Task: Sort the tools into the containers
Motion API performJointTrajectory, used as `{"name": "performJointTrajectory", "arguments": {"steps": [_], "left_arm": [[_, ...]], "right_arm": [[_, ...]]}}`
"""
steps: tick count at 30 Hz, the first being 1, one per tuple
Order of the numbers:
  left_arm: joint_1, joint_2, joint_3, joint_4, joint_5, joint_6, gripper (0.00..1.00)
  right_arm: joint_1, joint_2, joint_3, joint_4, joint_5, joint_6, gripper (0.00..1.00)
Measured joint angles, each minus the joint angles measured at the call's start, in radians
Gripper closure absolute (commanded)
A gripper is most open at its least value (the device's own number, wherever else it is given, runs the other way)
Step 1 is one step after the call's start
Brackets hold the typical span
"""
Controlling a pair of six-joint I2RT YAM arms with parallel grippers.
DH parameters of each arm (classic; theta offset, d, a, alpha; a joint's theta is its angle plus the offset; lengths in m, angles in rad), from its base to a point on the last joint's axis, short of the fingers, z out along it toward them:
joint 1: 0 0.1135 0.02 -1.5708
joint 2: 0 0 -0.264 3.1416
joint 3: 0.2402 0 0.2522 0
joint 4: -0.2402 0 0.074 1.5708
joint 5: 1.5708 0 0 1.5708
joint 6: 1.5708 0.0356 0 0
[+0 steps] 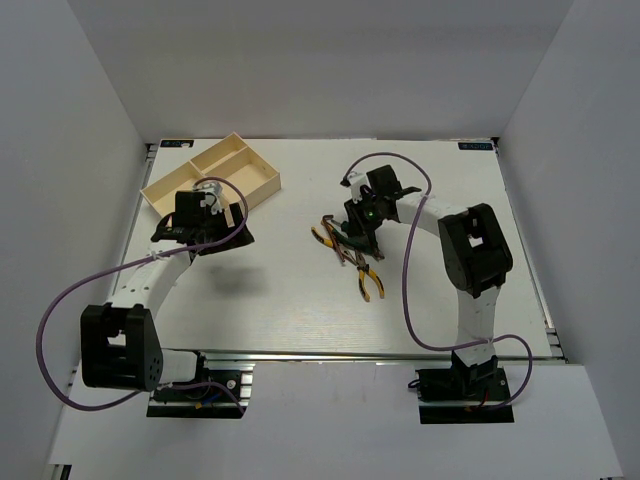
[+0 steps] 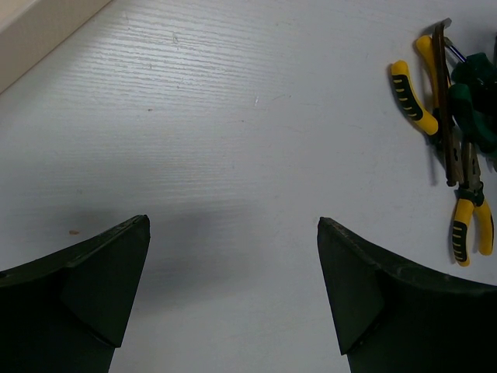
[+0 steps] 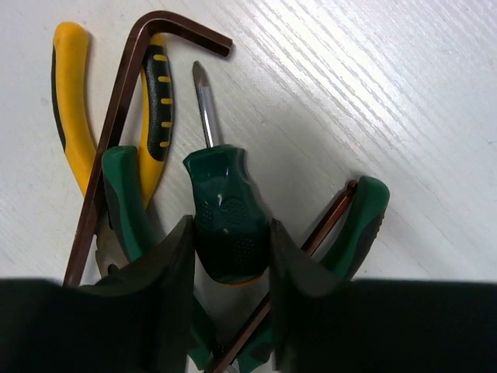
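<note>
1. Tools are heaped right of the table's (image 1: 300, 300) centre, well apart from the tray (image 1: 240, 165).
2. Tray: cream, low-walled, set askew at the far left. One long section and two smaller ones are seen; the near corner is hidden by the left arm.
3. Right gripper (image 3: 230, 233): narrowed onto the screwdriver (image 3: 221, 186), one finger pressed to each side of its handle.
4. Screwdriver: stubby, with a dark green dimpled handle, an orange butt just showing, and a short bright cross-tip shaft pointing away from the wrist.
5. Green pliers (image 3: 124, 194) are splayed under the screwdriver, one handle on either side of it.
6. A brown L-shaped hex key (image 3: 116, 116) lies across the yellow pliers (image 3: 66, 93), whose grips carry black ribbed inserts.
7. A second thin reddish rod (image 3: 330, 221) is seen beside the right green handle.
8. Another yellow pair (image 1: 370, 283) lies at the near end of the heap.
9. Left gripper (image 2: 233, 221): spread wide and holding nothing, over bare table just beside the tray.
</note>
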Motion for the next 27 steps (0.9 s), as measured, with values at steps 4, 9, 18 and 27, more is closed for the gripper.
{"name": "performJointTrajectory", "arguments": {"steps": [4,9,18,27], "left_arm": [[0.0,0.005,0.0,0.0,0.003,-0.003,0.02],[0.003,0.005,0.0,0.004,0.029,-0.065,0.02],[0.006,-0.149,-0.023,0.04,0.052,-0.239,0.03],[-0.002,-0.291,-0.024,0.162,0.15,-0.369,0.11]], "right_arm": [[0.0,-0.003,-0.003,0.004,0.015,-0.003,1.0],[0.0,-0.043,-0.023,-0.008,0.047,0.002,1.0],[0.01,-0.307,-0.084,-0.003,0.074,0.153,1.0],[0.087,-0.49,-0.225,0.13,0.006,0.415,1.0]]}}
